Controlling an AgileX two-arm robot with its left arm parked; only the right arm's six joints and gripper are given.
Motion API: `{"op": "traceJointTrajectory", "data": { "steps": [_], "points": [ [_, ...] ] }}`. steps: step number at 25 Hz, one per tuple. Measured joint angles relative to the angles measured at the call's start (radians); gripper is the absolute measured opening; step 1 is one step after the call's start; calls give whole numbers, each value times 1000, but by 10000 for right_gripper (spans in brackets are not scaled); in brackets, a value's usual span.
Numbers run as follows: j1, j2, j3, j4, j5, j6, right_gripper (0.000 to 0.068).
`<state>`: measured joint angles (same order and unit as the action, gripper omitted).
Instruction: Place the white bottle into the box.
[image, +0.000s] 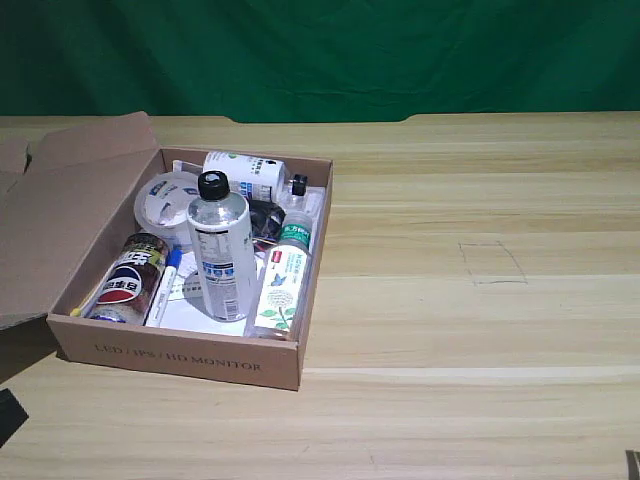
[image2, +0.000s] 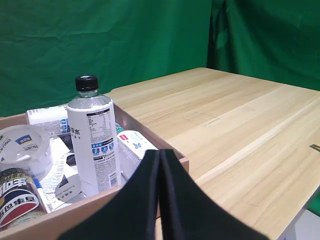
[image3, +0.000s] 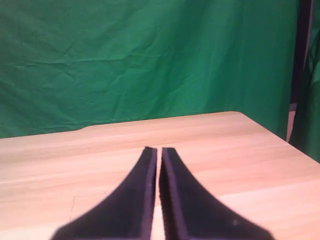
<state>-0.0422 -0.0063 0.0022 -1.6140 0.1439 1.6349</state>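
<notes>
My pincer (image3: 157, 150) hangs with its fingers together, holding nothing, over a pale wood-grain table (image: 480, 330). A creased green cloth (image: 330, 50) backs the table's far edge. A faint pencilled square (image: 492, 263) marks the bare boards. The bottle (image: 222, 248) stands upright inside the box (image: 180, 360), among other items.
</notes>
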Motion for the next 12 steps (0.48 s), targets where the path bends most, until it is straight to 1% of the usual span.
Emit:
{"op": "traceJointTrajectory", "data": {
  "steps": [4,7,9,12],
  "points": [
    [-20,-4,0,-12,-126,6,4],
    [-22,-4,0,-59,-194,6,4],
    [-23,-4,0,-101,-218,6,4],
    [-23,-4,0,-122,-228,6,4]
  ]
}}
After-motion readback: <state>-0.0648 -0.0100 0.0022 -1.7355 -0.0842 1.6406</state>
